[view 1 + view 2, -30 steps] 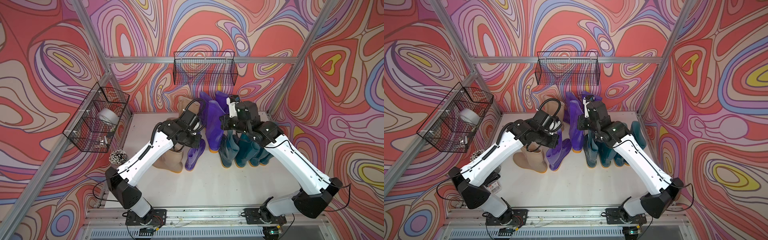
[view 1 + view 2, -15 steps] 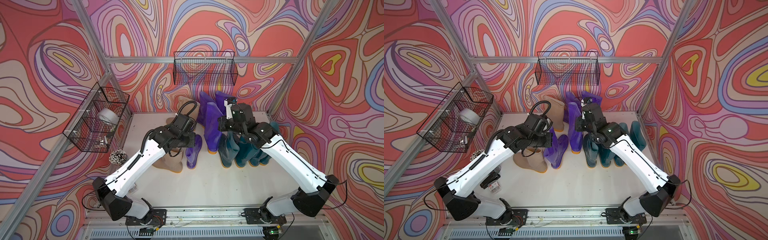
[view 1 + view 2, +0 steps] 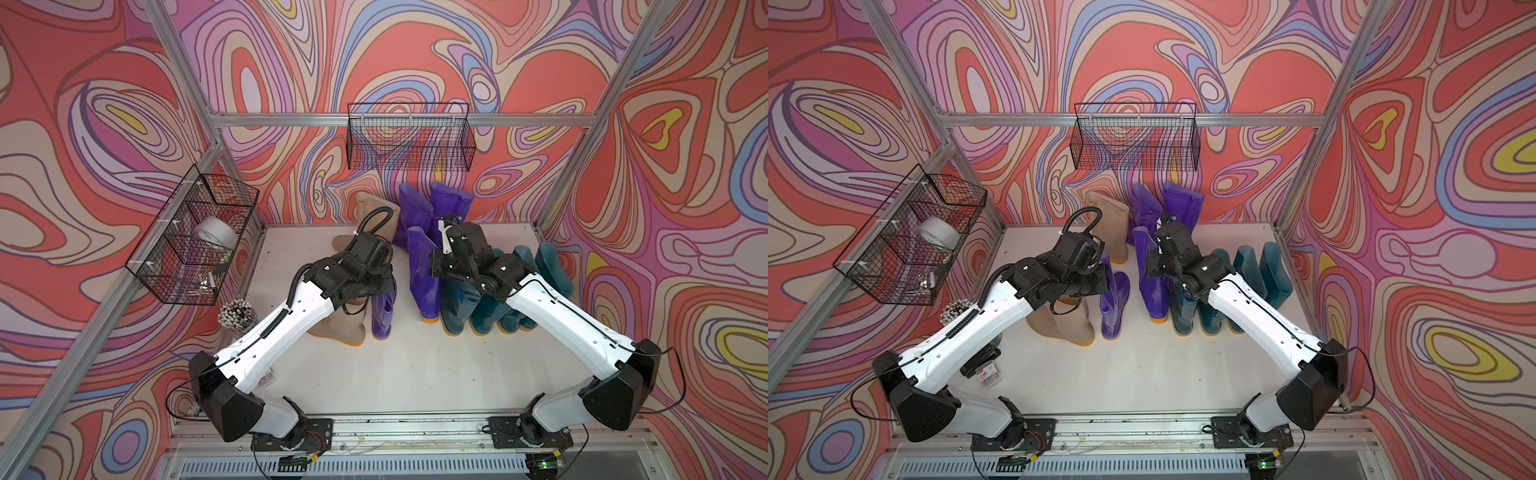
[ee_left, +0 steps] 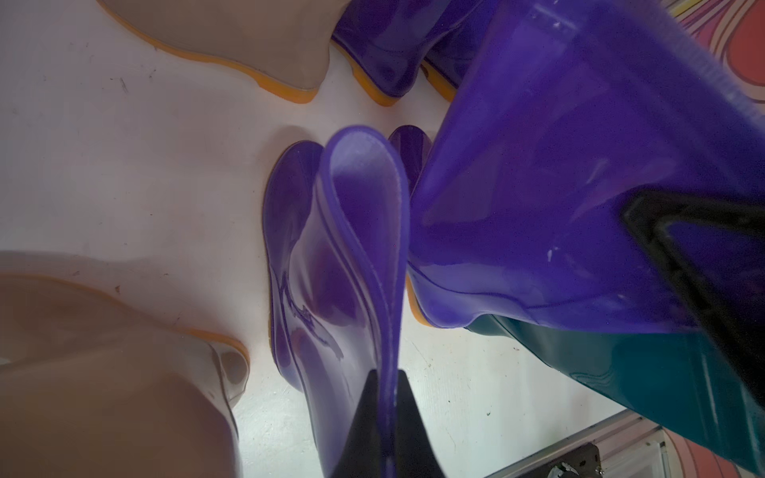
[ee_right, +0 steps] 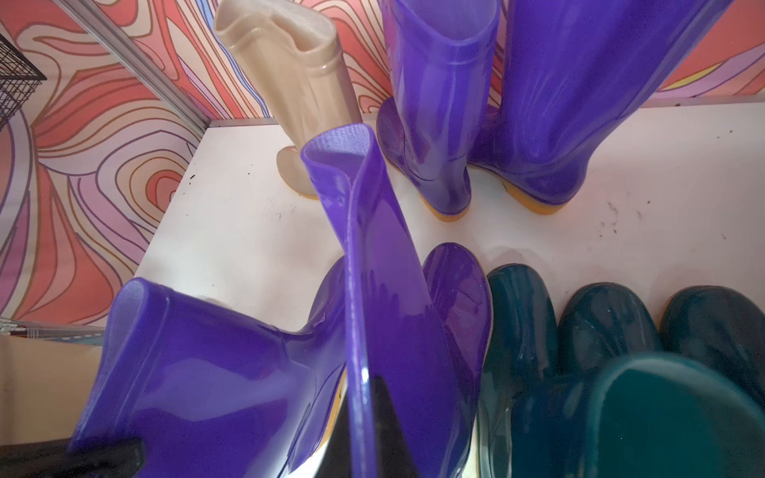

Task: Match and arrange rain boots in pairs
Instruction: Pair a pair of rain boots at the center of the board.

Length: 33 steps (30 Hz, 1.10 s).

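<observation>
The left fingers (image 4: 362, 430) pinch narrow on the top rim of a purple rain boot (image 4: 327, 265), upright beneath them over the white surface (image 3: 415, 374), just beside a beige boot (image 3: 345, 328) at its nine o'clock in both top views. The right fingers (image 5: 383, 414) clamp the rim of a second purple boot (image 5: 397, 314) at the first's three o'clock, with the teal boots (image 3: 457, 311) just beside at its own three o'clock

Both top views look steeply down from high at the front toward the back wall (image 3: 374, 62), covering the whole bench (image 3: 415, 374). The wrist cameras sit close behind the left pincer (image 4: 389, 385) and right pincer (image 5: 362, 407), facing down. Both take in the two middle purple boots (image 4: 352, 248) and the rear beige boot (image 5: 289, 70).
</observation>
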Available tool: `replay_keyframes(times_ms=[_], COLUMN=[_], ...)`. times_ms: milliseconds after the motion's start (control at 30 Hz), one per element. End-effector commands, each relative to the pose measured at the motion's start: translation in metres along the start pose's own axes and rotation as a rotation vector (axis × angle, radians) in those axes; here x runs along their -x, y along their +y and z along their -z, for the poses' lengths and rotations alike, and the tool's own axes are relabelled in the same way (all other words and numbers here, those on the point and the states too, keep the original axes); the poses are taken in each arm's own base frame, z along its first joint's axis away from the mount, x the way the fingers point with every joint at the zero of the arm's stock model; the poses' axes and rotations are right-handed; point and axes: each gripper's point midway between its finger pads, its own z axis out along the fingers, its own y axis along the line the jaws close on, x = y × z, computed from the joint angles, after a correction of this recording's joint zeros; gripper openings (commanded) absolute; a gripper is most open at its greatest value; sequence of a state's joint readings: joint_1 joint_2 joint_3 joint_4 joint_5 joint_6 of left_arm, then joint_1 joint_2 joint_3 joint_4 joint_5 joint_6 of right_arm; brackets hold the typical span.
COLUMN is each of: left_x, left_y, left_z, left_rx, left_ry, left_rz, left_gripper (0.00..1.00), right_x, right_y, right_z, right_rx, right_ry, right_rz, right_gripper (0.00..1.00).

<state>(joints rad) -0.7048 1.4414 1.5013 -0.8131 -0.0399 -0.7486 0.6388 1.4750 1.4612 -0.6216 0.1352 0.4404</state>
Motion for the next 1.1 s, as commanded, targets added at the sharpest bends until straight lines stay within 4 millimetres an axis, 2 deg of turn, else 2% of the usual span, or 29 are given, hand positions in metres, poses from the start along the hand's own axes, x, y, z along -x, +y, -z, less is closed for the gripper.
replay_keyframes(times_ms=[0,233,400,467,633,733,833,933,1067], left_x=[0.013,0.014,0.017,0.018,0.021,0.018,0.015,0.013,0.011], left_y=[-0.03,-0.032,-0.022,-0.02,-0.023,-0.031,-0.041,-0.051,-0.063], left_z=[0.013,0.023,0.032,0.036,0.036,0.023,0.019,0.015,0.009], left_rx=[-0.125,-0.142,-0.114,-0.114,-0.129,-0.184,-0.229,-0.261,-0.312], left_ry=[-0.06,-0.085,-0.129,-0.15,-0.168,-0.16,-0.133,-0.104,-0.074], left_rz=[0.051,0.066,0.071,0.069,0.051,0.049,0.05,0.052,0.048], left_gripper=[0.0,0.0,0.0,0.0,0.0,0.0,0.0,0.0,0.0], right_x=[0.013,0.026,0.015,0.012,-0.001,-0.012,-0.02,-0.022,-0.018], right_y=[0.008,0.031,0.057,0.061,0.048,0.038,0.025,0.015,0.0], right_z=[0.015,0.029,0.021,0.019,0.009,0.007,0.007,0.011,0.026], right_rx=[0.045,0.117,0.166,0.179,0.118,0.088,0.036,-0.007,-0.054], right_ry=[-0.086,-0.119,-0.086,-0.079,-0.054,-0.041,-0.037,-0.044,-0.097], right_rz=[-0.025,-0.001,0.025,0.021,0.008,0.004,0.008,0.009,-0.039], right_gripper=[0.0,0.0,0.0,0.0,0.0,0.0,0.0,0.0,0.0])
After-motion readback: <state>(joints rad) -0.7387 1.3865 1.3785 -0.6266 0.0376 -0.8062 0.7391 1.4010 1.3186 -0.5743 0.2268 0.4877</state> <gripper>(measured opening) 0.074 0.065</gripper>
